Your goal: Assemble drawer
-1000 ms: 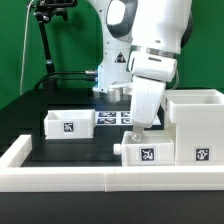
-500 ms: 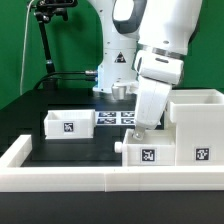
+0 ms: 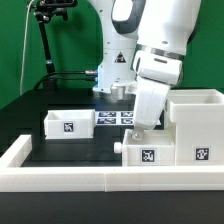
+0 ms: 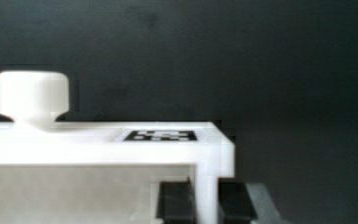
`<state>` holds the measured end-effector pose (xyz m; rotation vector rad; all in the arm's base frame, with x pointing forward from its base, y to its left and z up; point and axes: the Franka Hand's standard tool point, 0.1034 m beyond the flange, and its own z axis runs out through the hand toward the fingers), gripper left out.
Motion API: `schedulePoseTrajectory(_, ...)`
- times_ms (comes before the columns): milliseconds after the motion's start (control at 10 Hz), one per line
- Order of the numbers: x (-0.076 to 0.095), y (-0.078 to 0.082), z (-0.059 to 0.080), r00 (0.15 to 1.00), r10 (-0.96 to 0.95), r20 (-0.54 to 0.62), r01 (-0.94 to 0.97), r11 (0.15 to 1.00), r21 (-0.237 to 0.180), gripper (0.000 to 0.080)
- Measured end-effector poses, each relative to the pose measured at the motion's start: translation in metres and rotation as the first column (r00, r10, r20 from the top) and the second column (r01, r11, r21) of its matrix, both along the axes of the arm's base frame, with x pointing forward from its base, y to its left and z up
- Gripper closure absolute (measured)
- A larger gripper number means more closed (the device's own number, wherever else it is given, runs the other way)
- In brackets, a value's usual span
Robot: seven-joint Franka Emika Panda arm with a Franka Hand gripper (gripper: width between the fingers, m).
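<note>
The tall white drawer housing (image 3: 196,120) stands at the exterior view's right, with a tag on its front. A small white tray (image 3: 146,153) with a tag sits against the housing's left side; how far it reaches inside I cannot tell. My gripper (image 3: 139,129) comes down on this tray from above. In the wrist view its dark fingers (image 4: 181,202) are closed on the tray's thin white wall (image 4: 213,178), with the tray's knob (image 4: 34,96) and a tag (image 4: 162,135) beyond. A second tagged tray (image 3: 70,123) lies apart at the left.
The marker board (image 3: 112,117) lies flat behind the trays. A low white border wall (image 3: 90,181) runs along the front and up the left side. A black camera stand (image 3: 44,40) rises at the back left. The table top is black.
The arm's wrist has leaned slightly toward the exterior view's right since one second ago. The gripper stays closed on the tray wall; both trays and the housing look unmoved.
</note>
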<state>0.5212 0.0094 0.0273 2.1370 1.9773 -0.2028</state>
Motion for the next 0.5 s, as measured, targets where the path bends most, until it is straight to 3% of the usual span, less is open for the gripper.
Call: schedulePoseTrajectory(500, 0.0014, -0.0013, 0.0006, 0.999, 0.002, -0.032, -0.003, 1.000, -0.029, 0.0752)
